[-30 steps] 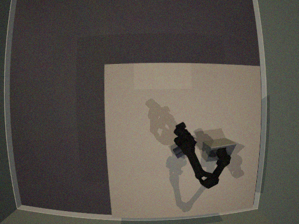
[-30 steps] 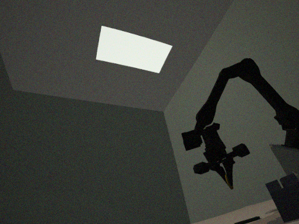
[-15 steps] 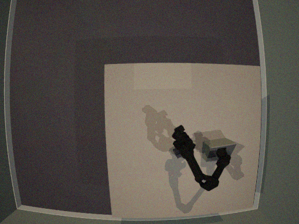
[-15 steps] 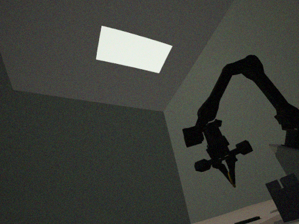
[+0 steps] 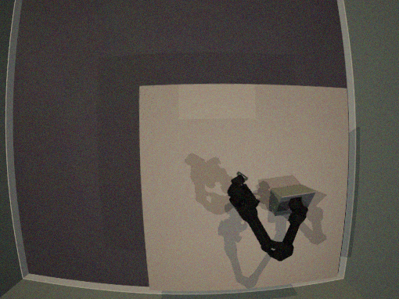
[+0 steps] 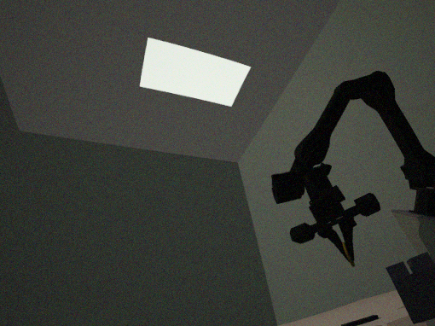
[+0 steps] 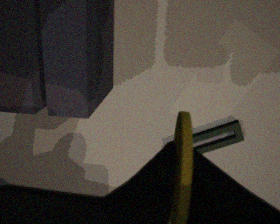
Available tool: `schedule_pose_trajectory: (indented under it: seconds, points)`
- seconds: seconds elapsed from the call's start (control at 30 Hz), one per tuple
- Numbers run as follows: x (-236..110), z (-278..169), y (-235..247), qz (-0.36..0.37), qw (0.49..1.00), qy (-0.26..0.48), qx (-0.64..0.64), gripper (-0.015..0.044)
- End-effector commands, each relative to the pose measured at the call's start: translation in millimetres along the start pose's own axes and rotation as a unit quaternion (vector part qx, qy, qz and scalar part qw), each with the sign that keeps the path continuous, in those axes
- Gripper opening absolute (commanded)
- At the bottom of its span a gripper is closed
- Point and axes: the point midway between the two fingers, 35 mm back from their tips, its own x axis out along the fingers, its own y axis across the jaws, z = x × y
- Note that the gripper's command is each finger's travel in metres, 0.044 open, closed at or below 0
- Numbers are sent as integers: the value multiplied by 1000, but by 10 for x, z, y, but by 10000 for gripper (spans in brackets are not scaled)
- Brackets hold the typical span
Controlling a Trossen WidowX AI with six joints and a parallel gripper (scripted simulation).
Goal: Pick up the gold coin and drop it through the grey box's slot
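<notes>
My gripper (image 6: 347, 254) (image 5: 239, 180) is shut on the thin gold coin (image 7: 184, 150) (image 6: 349, 255) and holds it edge-on, well above the table. In the wrist view the dark-green holder (image 7: 215, 135) lies flat below, just right of the coin, and its groove is empty. It also shows in the exterior view as a flat dark strip (image 6: 360, 320). The grey box (image 7: 75, 55) (image 6: 415, 293) stands off to the upper left in the wrist view. Its slot shows only as a notch in the top edge in the exterior view. In the top view the arm hides the box.
The arm's grey base block (image 5: 291, 192) stands at the right of the beige table top (image 5: 188, 222). Dark floor (image 5: 78, 136) surrounds the table on the left and back. A pale wall rim (image 5: 12, 136) bounds the scene.
</notes>
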Motion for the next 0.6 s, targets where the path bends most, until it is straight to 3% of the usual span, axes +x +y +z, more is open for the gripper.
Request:
schedule_pose_trajectory:
  seconds: [0.0,0.57]
  points:
    - [-10,65,89,-1,1000,-3,2,0]
    - [-2,289,481,2,1000,-4,1,0]
